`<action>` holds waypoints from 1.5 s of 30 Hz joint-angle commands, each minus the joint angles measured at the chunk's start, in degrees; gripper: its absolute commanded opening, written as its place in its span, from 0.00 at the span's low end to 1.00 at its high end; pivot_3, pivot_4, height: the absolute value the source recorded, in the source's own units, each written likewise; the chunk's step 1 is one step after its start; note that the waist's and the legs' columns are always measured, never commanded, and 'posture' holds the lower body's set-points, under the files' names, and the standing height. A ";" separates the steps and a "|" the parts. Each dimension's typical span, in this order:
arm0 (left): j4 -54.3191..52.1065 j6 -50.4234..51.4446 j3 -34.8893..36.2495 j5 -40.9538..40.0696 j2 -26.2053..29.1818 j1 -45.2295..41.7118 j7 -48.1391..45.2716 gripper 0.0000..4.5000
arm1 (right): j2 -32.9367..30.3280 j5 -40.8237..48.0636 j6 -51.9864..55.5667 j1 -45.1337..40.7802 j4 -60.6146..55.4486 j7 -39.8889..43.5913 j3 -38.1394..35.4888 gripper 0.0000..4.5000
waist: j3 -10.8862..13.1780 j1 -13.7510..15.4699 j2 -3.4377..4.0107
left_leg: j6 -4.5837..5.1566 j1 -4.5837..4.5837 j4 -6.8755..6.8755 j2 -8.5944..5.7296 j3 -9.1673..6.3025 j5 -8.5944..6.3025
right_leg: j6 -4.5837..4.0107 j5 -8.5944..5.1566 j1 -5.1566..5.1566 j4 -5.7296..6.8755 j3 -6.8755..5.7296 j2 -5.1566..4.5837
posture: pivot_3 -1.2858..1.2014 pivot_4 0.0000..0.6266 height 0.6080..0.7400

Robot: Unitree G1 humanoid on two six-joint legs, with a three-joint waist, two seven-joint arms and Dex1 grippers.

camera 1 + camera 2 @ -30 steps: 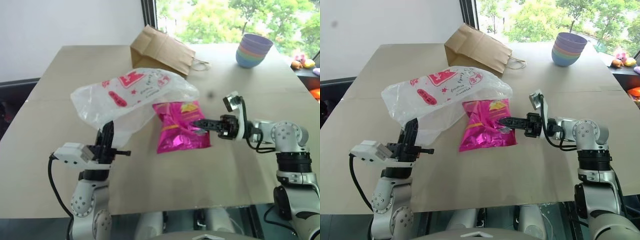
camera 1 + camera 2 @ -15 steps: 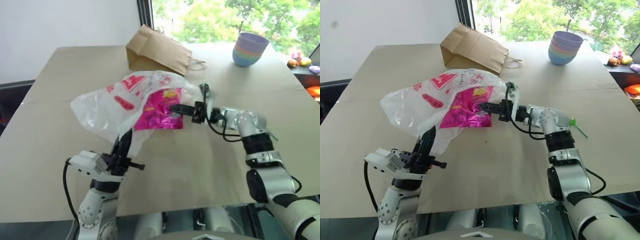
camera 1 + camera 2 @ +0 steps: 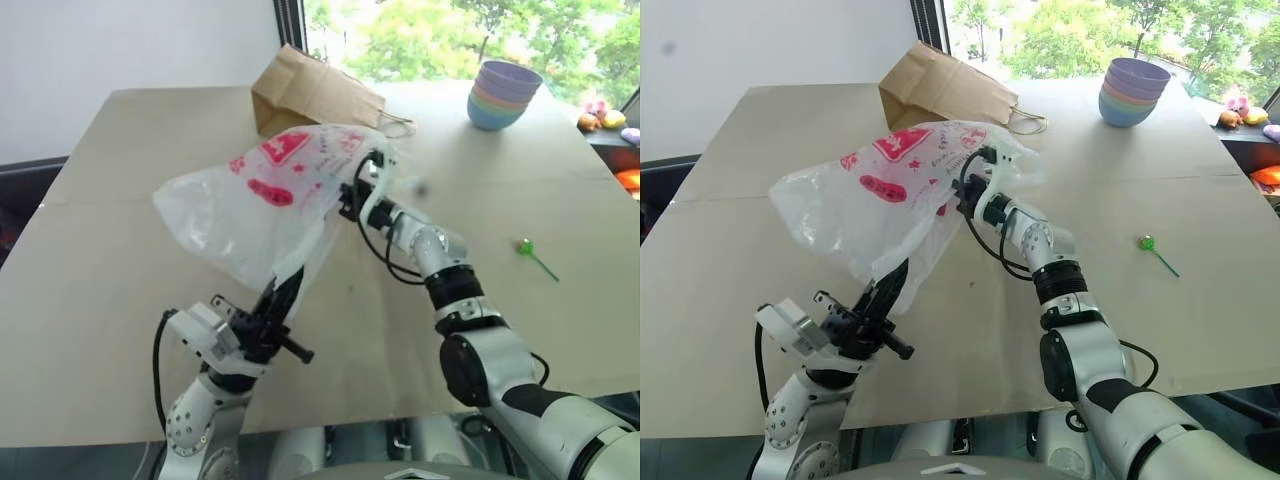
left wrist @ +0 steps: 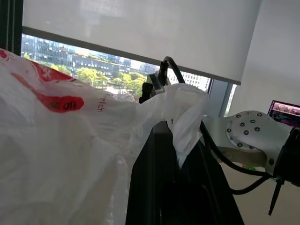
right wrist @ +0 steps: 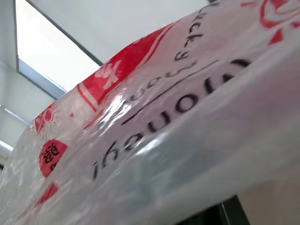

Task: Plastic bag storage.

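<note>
Plastic bag held up over the desk

Above my desk [image 3: 120, 200], the plastic bag [image 3: 265, 200] hangs billowed. My left tool [image 3: 280, 295] is clamped on its lower edge; my right tool [image 3: 345, 200], closed, is hidden inside the bag's mouth. Behind lie a brown paper bag [image 3: 310, 95] and stacked bowls [image 3: 503, 95].

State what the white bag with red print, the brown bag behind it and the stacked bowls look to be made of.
Plastic bag: thin translucent plastic film, glossy and crinkled, light showing through.
Brown bag: matte kraft paper by its look, stiff creases, cord handle.
Bowls: probably plastic, smooth pastel matte; ceramic can't be ruled out.
</note>
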 commanded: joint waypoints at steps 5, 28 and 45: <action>-1.92 -0.56 3.19 3.46 -0.13 -4.39 3.92 0.00 | 5.29 5.25 -5.32 9.90 -23.90 -11.95 -2.83 0.01 | 0.04 -0.15 0.08 | -0.02 -0.02 -0.02 0.01 -0.01 0.01 | 0.00 0.00 -0.04 0.04 0.00 0.08 | 0.52 0.24 1.00; 4.54 24.98 6.88 -0.66 -7.45 -32.32 20.37 0.00 | -22.89 5.87 17.65 34.10 -58.84 -9.53 5.55 0.99 | 0.05 0.42 0.06 | -0.14 -0.01 0.00 -0.31 -0.16 0.09 | 0.04 0.03 0.01 0.04 0.00 0.00 | 0.52 0.24 1.00; 4.82 29.03 6.11 -1.83 -6.16 -32.51 18.77 0.00 | -44.90 8.05 6.62 53.49 -61.31 7.02 -17.22 0.99 | 0.20 1.40 -0.28 | 0.09 0.40 0.15 -0.43 -0.26 -0.02 | 0.15 0.06 0.44 0.06 0.12 0.00 | 0.52 0.24 1.00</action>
